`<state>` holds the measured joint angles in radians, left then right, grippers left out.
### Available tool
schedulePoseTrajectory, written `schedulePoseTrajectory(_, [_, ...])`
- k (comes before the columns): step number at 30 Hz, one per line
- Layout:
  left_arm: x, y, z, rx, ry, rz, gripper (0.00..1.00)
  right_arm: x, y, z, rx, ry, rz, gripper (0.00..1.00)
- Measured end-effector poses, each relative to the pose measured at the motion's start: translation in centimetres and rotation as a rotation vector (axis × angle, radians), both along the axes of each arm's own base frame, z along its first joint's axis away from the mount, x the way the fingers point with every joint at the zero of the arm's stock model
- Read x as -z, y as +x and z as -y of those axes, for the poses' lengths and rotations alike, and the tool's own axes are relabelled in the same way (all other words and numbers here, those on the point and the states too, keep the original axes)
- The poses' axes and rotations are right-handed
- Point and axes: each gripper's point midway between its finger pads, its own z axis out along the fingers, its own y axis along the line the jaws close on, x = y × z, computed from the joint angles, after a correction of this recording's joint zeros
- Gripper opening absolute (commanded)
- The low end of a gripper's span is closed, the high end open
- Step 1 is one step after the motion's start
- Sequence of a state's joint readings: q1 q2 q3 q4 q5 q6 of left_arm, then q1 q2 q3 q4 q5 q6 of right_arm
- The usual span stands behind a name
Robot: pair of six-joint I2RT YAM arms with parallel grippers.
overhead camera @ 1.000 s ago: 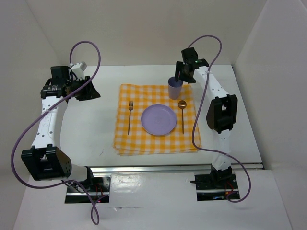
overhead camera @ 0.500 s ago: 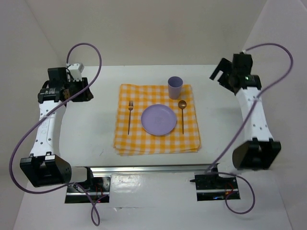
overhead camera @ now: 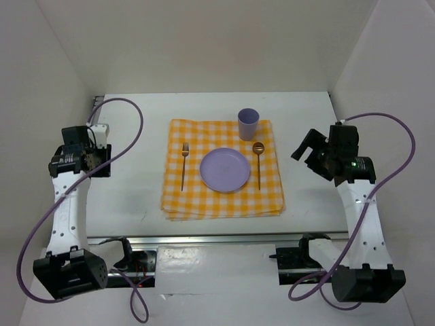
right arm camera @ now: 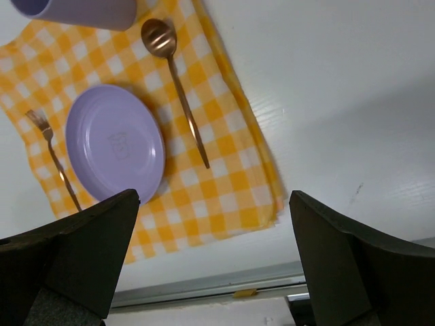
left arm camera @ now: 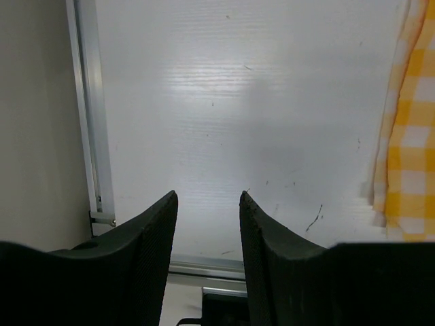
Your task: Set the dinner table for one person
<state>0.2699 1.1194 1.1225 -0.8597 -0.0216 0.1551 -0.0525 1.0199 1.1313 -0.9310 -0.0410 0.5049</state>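
Note:
The white dinner table (overhead camera: 136,183) carries a yellow-checked cloth (overhead camera: 221,200). On the cloth lie a purple plate (overhead camera: 225,170), a fork (overhead camera: 183,166) to its left and a spoon (overhead camera: 258,163) to its right. A purple cup (overhead camera: 248,124) stands upright at the cloth's far edge. My left gripper (overhead camera: 92,166) is open and empty over the bare table left of the cloth (left arm camera: 408,136). My right gripper (overhead camera: 306,148) is wide open and empty, raised to the right of the cloth. The right wrist view shows the plate (right arm camera: 114,142), spoon (right arm camera: 178,81), fork (right arm camera: 58,163) and cup (right arm camera: 75,10).
A metal rail (overhead camera: 251,238) runs along the table's near edge, with both arm bases below it. Another rail (left arm camera: 85,102) edges the table's left side. White walls enclose the left, back and right. Purple cables loop from both arms.
My right gripper has moved away from the cup, swung right and come back toward the near side. My left arm has drawn back toward the near edge. The cup stays standing on the cloth.

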Motion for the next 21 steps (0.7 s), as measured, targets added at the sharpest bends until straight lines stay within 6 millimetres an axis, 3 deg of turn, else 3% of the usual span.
schedulePoseTrajectory(8, [-2.5, -3.0, 1.0, 0.036, 0.031, 0.092, 0.49, -2.2, -3.2, -0.6, -0.024, 0.012, 0.084, 1.0])
schedulePoseTrajectory(21, [-2.5, -5.4, 1.6, 0.056, 0.043, 0.072, 0.49, -2.0, -5.5, -0.7, -0.032, 0.007, 0.06, 1.0])
